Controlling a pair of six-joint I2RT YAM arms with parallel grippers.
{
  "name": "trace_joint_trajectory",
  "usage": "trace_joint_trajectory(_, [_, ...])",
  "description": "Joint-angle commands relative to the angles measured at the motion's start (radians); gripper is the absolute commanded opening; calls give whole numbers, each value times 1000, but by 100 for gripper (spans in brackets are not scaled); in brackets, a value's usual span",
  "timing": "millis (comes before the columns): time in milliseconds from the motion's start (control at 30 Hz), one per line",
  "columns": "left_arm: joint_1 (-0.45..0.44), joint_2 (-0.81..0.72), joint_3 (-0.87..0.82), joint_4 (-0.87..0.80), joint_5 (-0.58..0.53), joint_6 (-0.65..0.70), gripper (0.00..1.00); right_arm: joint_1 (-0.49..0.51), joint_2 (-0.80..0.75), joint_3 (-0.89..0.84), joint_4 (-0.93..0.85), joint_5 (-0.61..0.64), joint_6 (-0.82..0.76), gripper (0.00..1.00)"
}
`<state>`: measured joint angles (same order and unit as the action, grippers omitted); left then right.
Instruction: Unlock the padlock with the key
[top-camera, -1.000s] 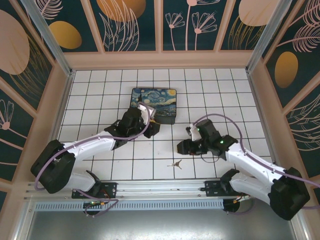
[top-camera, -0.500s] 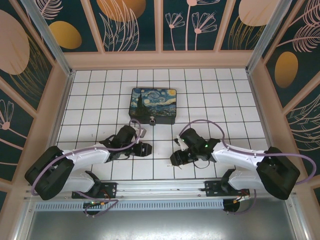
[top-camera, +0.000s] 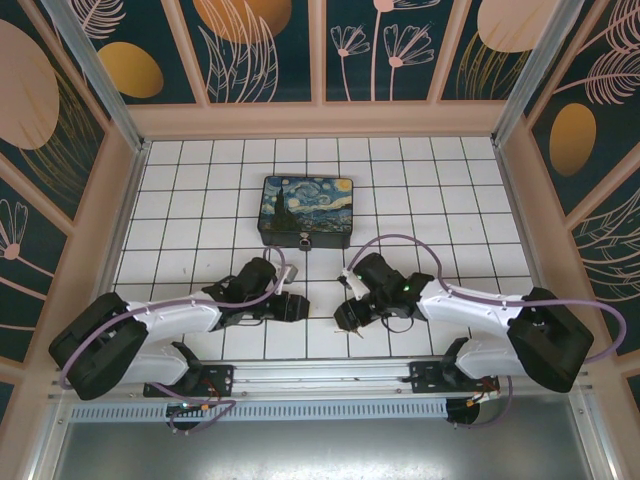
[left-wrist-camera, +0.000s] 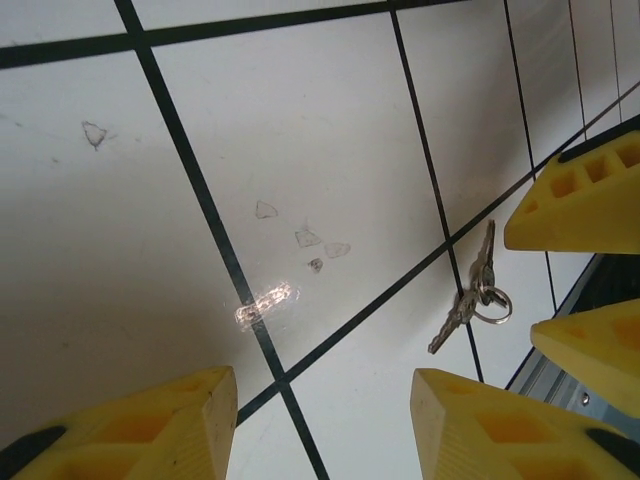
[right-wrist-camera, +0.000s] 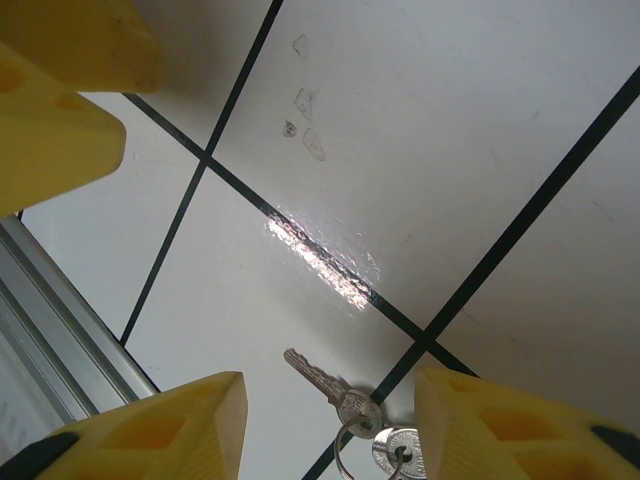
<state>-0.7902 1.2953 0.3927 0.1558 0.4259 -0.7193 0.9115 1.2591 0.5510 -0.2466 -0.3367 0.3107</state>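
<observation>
Top external view is showing the left gripper (top-camera: 292, 306) hanging low over the tiled floor (top-camera: 200, 200), its yellow fingers standing apart with nothing between them. Toward 12 o'clock from it, the padlock (top-camera: 304, 240) is sitting untouched against the front edge of the painted box (top-camera: 306, 205). At 3 o'clock the right gripper (top-camera: 343, 318) is hovering with fingers likewise parted, and its wrist camera is showing the key (right-wrist-camera: 322, 380), ringed with a second one, lying flat on the floor between them, unheld. Picking up the key is seemingly the step in hand. Next, the right fingers are needing to drop and pinch it cleanly off the flat tile.
</observation>
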Motion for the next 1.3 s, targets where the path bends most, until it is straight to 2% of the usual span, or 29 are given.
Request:
trace_joint_trajectory(0, [19,-55,39,-54,-20,-18,51,21,-22,5,-11,43,-35,49])
trace_joint_trajectory(200, [96,-170,87,-152,-5,-4,56,82,4,7,-18,86,-6,49])
trace_joint_trajectory(567, [98,-123,179,-227,-1,72,56,177,-104,-53,-72,260,210,51])
trace_joint_trajectory(767, [97,-140,167,-236,-2,81,56,203,-71,-60,-58,280,212,50])
trace_joint_trajectory(1000, [98,-145,166,-240,-4,90,56,263,-31,-43,-112,368,254,52])
trace_joint_trajectory(1267, [97,-145,166,-249,-21,107,56,281,52,13,-146,425,228,53])
